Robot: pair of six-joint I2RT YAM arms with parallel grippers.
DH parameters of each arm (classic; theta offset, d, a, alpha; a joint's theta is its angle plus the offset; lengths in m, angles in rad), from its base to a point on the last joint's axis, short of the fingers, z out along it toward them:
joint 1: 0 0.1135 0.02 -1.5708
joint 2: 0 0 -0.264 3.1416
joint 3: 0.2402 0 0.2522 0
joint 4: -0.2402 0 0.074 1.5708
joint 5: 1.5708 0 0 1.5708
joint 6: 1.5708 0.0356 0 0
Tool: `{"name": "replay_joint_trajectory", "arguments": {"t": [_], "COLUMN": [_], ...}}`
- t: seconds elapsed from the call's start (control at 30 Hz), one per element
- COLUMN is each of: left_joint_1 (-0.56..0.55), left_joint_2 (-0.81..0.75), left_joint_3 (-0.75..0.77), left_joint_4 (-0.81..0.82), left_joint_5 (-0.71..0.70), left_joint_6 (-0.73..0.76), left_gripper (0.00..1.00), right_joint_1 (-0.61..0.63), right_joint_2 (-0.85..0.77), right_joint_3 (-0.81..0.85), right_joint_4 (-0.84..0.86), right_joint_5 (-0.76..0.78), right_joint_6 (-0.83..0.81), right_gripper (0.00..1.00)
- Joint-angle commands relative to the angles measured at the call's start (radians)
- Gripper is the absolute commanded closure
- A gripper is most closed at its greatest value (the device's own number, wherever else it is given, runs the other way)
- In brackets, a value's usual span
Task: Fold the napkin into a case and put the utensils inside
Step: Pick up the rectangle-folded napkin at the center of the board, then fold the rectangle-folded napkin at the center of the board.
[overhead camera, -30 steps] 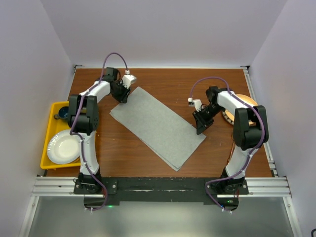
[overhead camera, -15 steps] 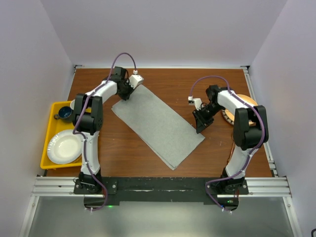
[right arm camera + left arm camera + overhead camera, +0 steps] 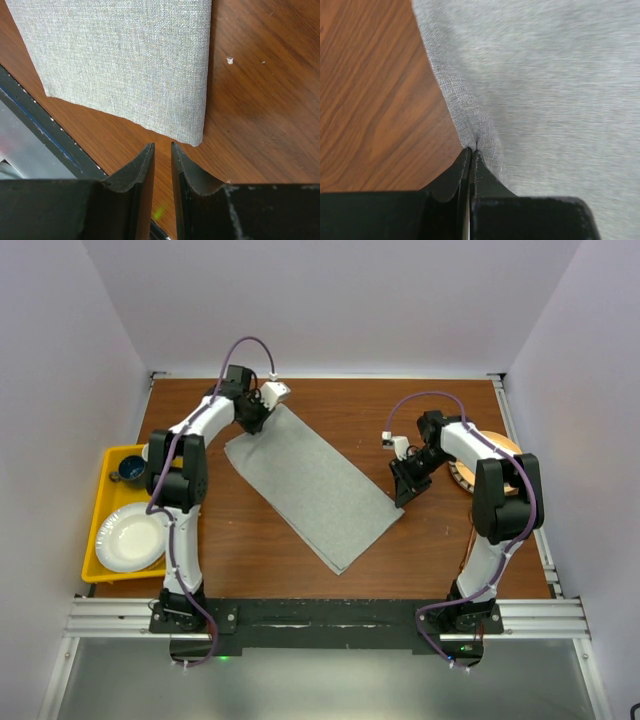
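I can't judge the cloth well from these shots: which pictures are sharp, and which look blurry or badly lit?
Left wrist view: the napkin is streaked, its weave smeared, where the left fingers pinch its edge. Right wrist view: weave crisp, right fingers slightly soft, a green glint between them. Top view: even light, faint shadows, no glare.

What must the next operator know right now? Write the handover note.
Left end effector: shut, pinching the far short edge of the light-grey cloth napkin.
Right end effector: slightly open, empty, just off the napkin's right corner.
Napkin: a long rectangle lying diagonally on the brown wooden table, apparently folded once.
To do: fold it in half into a case, then insert the utensils; none are visible.
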Motion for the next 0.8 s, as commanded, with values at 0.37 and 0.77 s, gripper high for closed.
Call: {"name": "replay_joint_trajectory", "arguments": {"t": [0.37, 0.77], "left_joint_1": [-0.244, -0.492], "left_joint_2": [-0.312, -0.341], "left_joint_3": [-0.282, -0.425], "left_joint_4": [0.01, 0.078], "left_joint_5": [0.091, 0.2], "left_joint_6": [-0.234, -0.539], "left_gripper": [1.0, 1.0], "right_joint_1": [-0.022, -0.084], "right_joint_2": [-0.061, -0.052], "right_joint_3": [0.03, 0.08], "right_joint_4": [0.018, -0.011], "right_joint_5": [0.005, 0.071], "right_joint_6": [0.054, 0.063], "right_gripper": [0.76, 0.76]}}
